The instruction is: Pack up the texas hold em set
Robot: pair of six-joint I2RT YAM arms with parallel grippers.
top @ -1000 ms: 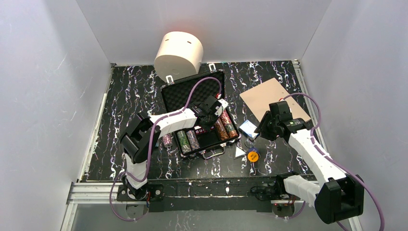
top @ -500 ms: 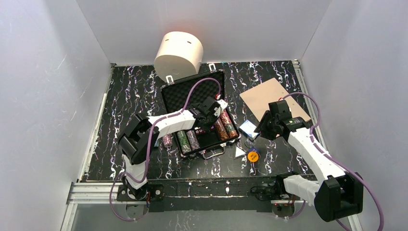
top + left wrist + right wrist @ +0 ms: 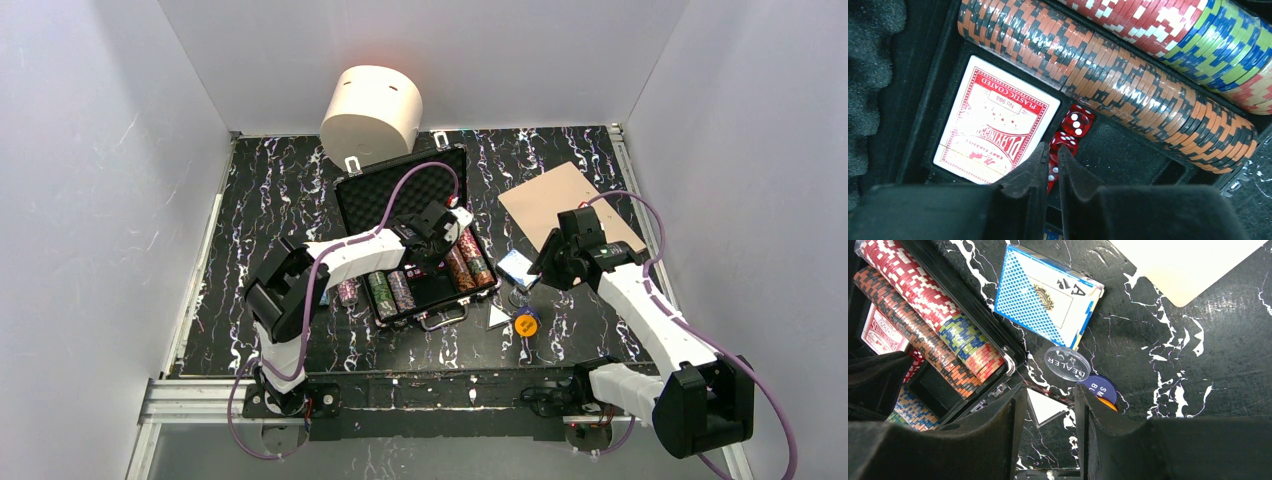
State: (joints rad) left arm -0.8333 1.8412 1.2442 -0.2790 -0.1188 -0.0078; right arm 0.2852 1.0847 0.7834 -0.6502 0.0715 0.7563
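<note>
The black case [image 3: 400, 190] lies open at mid-table, with striped chip stacks [image 3: 1128, 85] in its tray. A red card deck [image 3: 995, 125] and red dice [image 3: 1075, 122] lie in the tray's middle pocket. My left gripper [image 3: 1050, 152] hangs low over the dice, shut, with nothing between its fingers. My right gripper [image 3: 1048, 395] is open and empty above the table, right of the case. Under it lie a blue card deck [image 3: 1048, 302], a clear dealer button [image 3: 1067, 363], an orange-yellow button on a purple one, and a white triangle [image 3: 1045, 407].
A tan flat board [image 3: 570, 205] lies at the back right, behind the right gripper. A cream cylinder [image 3: 372, 110] stands behind the case lid. One chip stack [image 3: 347, 291] lies on the table at the case's left side.
Both arms have barely shifted. The left gripper stays shut over the dice and the right stays open over the buttons.
</note>
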